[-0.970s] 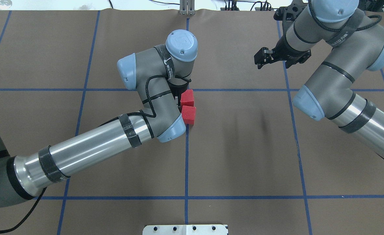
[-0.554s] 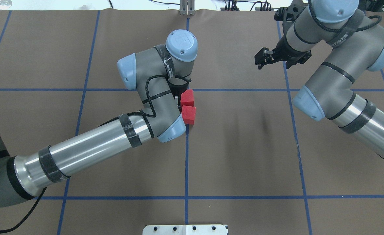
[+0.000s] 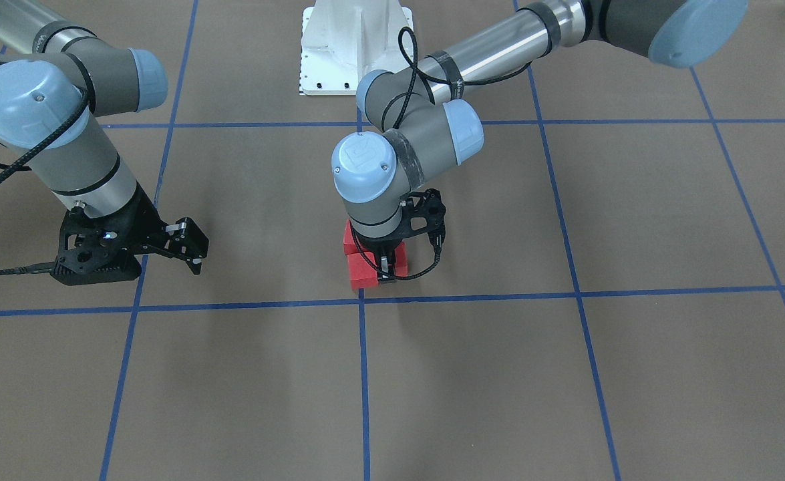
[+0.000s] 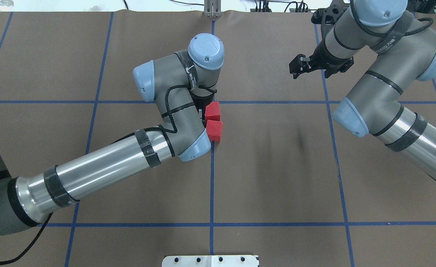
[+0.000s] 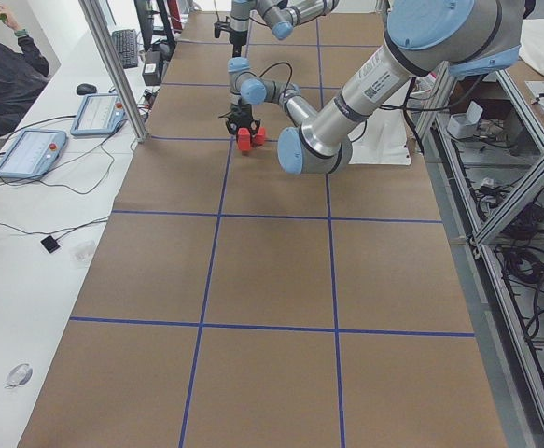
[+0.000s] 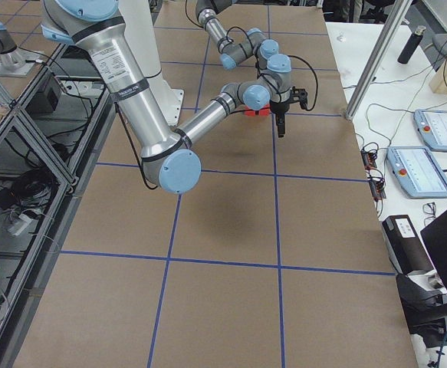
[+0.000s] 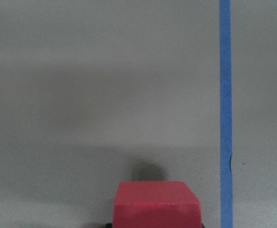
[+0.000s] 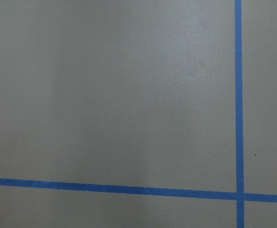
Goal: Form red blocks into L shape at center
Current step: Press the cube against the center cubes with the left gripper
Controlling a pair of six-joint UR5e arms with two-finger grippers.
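Three red blocks cluster just on the robot's side of the center [image 3: 361, 300], the blue tape crossing. Two of them [image 4: 213, 110] [image 4: 214, 129] lie in a line along the middle tape line. The third red block [image 3: 399, 258] sits beside the one nearer the crossing. My left gripper [image 3: 385, 270] points straight down and is shut on this third block, which fills the bottom of the left wrist view [image 7: 157, 205]. In the overhead view the left wrist hides that block. My right gripper [image 4: 296, 68] hovers open and empty far off to the right.
The white bolted base [image 3: 355, 40] stands at the robot's edge of the brown gridded surface [image 4: 277, 167]. The right wrist view shows only brown surface and blue tape lines [image 8: 238, 95]. Operator tables with tablets and cables run along the far side.
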